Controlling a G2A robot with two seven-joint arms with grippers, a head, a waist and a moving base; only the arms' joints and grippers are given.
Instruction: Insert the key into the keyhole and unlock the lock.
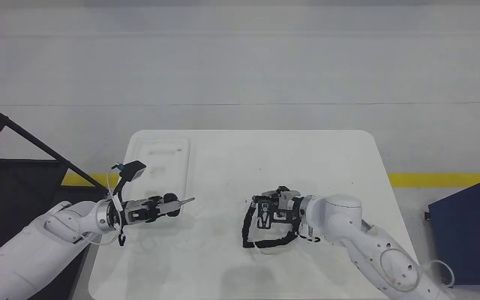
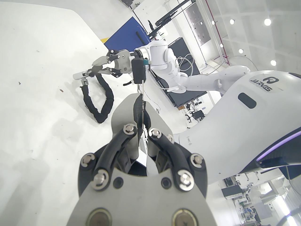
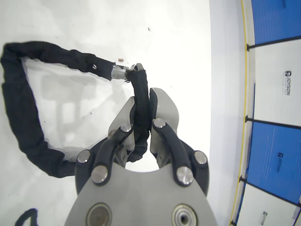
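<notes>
- White surface (image 1: 330, 165) on a grey floor (image 1: 240, 67), with a yellow line (image 1: 435, 179) painted on the floor just past the far right edge.
- My left pincer (image 1: 174, 204) sits over the left part of the surface. Its fingers are pressed narrow onto the key (image 1: 186, 200).
- From the left wrist, the left pincer (image 2: 141, 99) shows the key (image 2: 140, 109) edge-on. What looks like its dark head is clamped between the pads, and the thin blade sticks out past the tips.
- The blade points across the surface towards the chain lock (image 1: 247, 225), but the two are well apart.
- My right pincer (image 1: 261, 212) is right of centre, closed tight on the black fabric-covered chain lock.
- From the right wrist, the right pincer (image 3: 142, 97) pinches the chain lock (image 3: 23, 109) near one end. The rest curves round in a loop above the surface.
- The metal end (image 3: 117, 72) of the lock sits just beyond the fingertips, where the two ends of the chain meet.
- From the left wrist I also see the right pincer (image 2: 98, 65) with the metal end (image 2: 78, 75) jutting out beside it and the chain lock (image 2: 103, 104) hanging below.
- I cannot make out the keyhole itself.
- A white tray (image 1: 161, 161) lies flat at the far left of the surface, beyond the left pincer.
</notes>
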